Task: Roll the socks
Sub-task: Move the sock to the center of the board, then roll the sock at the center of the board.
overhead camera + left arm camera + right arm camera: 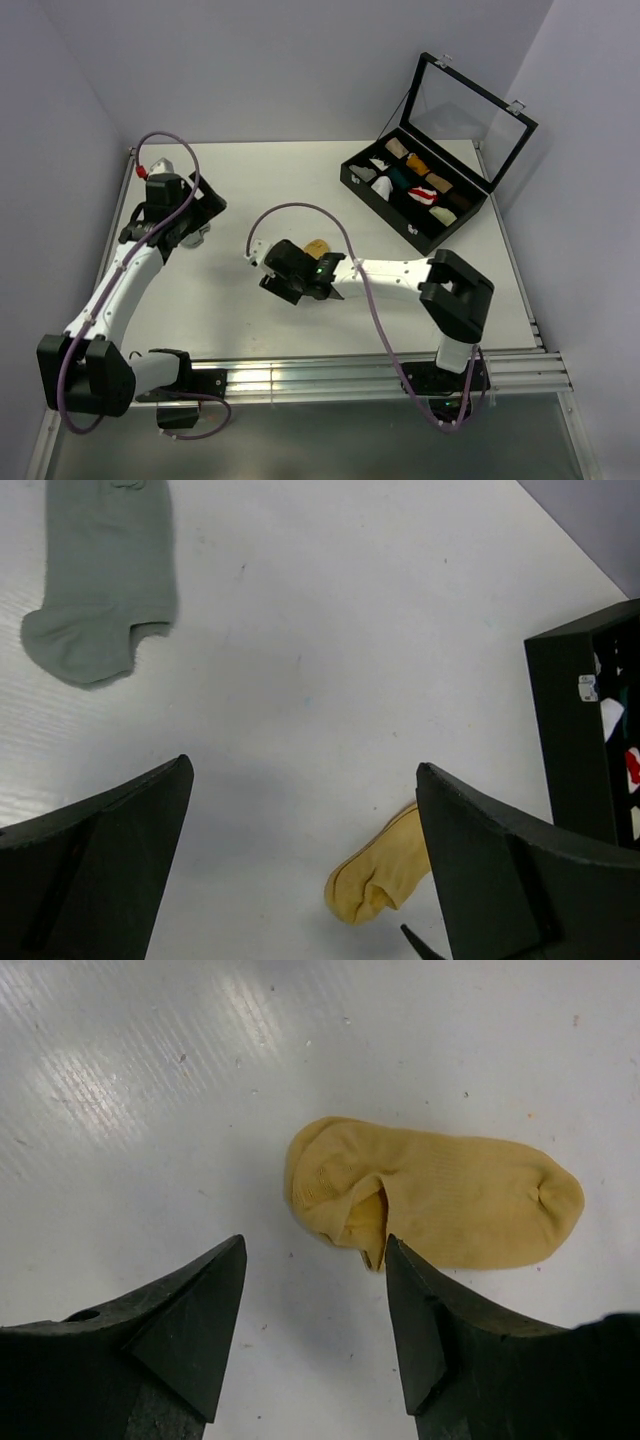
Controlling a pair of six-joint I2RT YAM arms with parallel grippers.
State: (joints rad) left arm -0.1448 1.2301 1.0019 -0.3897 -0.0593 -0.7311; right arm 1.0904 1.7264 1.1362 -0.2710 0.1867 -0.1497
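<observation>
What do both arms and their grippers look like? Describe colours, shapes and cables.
Left arm and right arm: white tubular links, bulky black joint housings, black bases. A purple cable loops along each. Left gripper and right gripper: two matte black, wedge-shaped fingers tapering to points. A small green light glows on the right wrist.

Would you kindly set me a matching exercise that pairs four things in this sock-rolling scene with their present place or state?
Things:
1. grey sock
2. mustard-yellow sock
3. black case
4. left gripper

Places or states:
A. lid raised, at the far right of the table
B. jaws wide apart, nothing between them
C. lying flat, no fold showing
D. one end folded over, just ahead of the right gripper

Pairs: 1-C, 2-D, 3-A, 4-B.
</observation>
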